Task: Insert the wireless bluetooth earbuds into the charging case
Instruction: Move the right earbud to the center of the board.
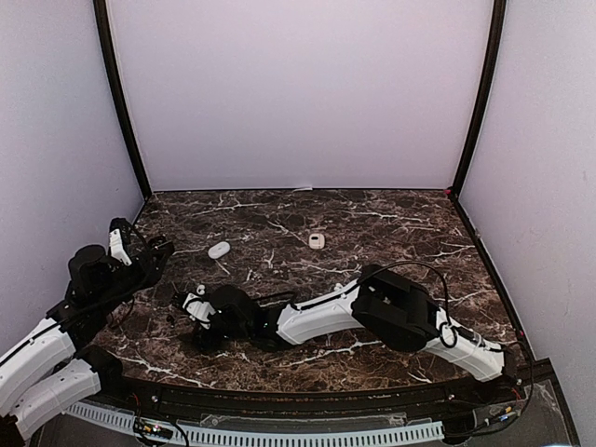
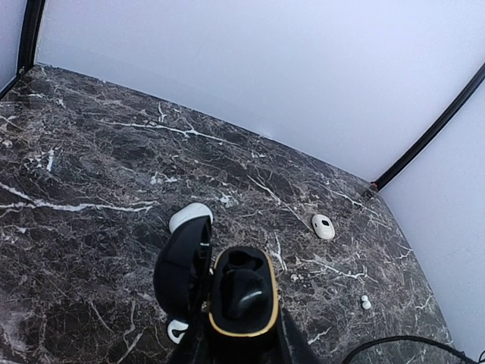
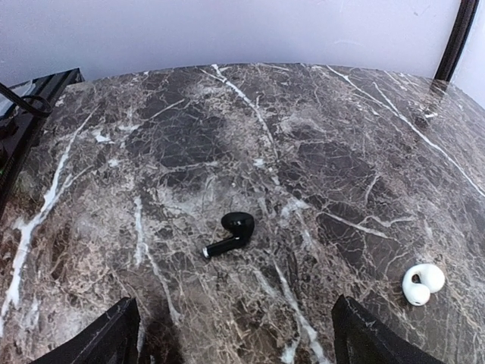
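Black and gold-rimmed, the charging case (image 2: pixel 242 292) is held with its lid open, clamped in the left hand (image 2: pixel 241 345) at the left side of the surface. The right hand (image 3: pixel 235 334) is poised low over the surface, its fingers spread wide with nothing between them. Just ahead of it a black earbud (image 3: pixel 231 231) is seen lying loose, and a white earbud (image 3: pixel 420 282) is seen well apart from it, off to one side. No bud is gripped, so the task is judged barely begun: picking up and seating remain. Whether the case's dark wells are already filled cannot be told. White walls (image 1: pixel 298 93) are set around the dark marble-patterned surface (image 1: pixel 391 223).
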Tool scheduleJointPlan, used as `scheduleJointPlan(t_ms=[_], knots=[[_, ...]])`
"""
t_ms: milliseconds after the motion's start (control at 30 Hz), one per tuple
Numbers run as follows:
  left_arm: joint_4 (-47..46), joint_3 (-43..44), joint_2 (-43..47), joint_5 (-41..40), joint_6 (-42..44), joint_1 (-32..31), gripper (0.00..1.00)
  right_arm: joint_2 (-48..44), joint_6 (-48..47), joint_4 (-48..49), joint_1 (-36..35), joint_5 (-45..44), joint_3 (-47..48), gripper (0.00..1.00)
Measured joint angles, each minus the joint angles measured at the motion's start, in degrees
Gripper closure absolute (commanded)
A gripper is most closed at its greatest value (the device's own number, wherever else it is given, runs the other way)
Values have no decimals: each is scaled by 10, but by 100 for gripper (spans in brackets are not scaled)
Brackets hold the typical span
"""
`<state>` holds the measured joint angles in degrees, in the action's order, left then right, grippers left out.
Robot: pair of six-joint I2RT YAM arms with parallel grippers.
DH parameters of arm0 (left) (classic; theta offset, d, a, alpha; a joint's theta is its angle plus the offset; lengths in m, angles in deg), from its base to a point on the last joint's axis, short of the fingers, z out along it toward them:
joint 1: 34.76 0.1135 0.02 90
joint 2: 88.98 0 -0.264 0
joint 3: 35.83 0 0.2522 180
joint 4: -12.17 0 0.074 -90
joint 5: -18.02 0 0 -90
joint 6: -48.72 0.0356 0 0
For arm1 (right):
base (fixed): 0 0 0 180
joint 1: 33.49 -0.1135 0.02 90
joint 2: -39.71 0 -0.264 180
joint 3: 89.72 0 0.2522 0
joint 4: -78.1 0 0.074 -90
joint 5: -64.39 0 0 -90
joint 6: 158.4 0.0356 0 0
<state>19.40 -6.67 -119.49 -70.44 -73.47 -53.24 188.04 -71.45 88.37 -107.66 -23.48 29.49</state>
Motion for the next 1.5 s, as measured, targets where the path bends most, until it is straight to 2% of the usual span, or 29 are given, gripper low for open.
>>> scheduleJointPlan(t_ms=[167,300,500,800,900,1333,1500], knots=[[24,27,12,-7,5,0,98,45,-13,0,0,4,54,8],[36,53,15,-6,9,0,98,75,-23,-8,0,0,116,1],[53,83,24,-6,22,0,98,111,-26,-14,0,-9,174,3],[67,85,37,-5,28,0,98,165,-11,-78,0,-9,282,27],[66,85,37,-2,28,0,98,165,7,-106,0,-9,289,32],[66,85,54,4,28,0,98,165,49,-196,-1,-12,329,78],[66,85,55,5,28,0,98,165,50,-198,-1,-20,330,86]])
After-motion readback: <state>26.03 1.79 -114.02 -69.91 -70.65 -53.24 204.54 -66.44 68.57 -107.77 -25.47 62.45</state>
